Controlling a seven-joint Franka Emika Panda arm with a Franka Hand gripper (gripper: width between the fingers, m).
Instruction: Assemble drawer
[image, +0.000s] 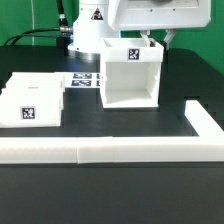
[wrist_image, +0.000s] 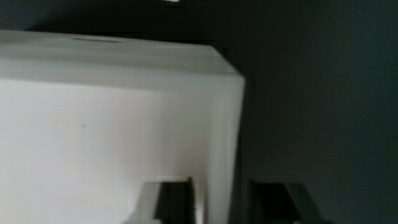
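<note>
Housing (image: 133, 75) sits mid-bench near the far edge, boxed in by the bar (image: 100, 150) along the near edge. Gripper (wrist_image: 219, 203) narrowly straddles its wall, but I can't tell if it's pinching. Trays (image: 30, 100) are by the edge on the exterior view's left, with the marker board (image: 85, 80) between them and the housing.

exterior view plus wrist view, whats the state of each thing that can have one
drawer housing: upright on the table, open front empty, no tray inside
trays: both outside the housing, close together at the exterior view's left, not inserted
gripper: at the housing's top, fingers apart with a wall edge between them; clamped or not cannot be told
</note>
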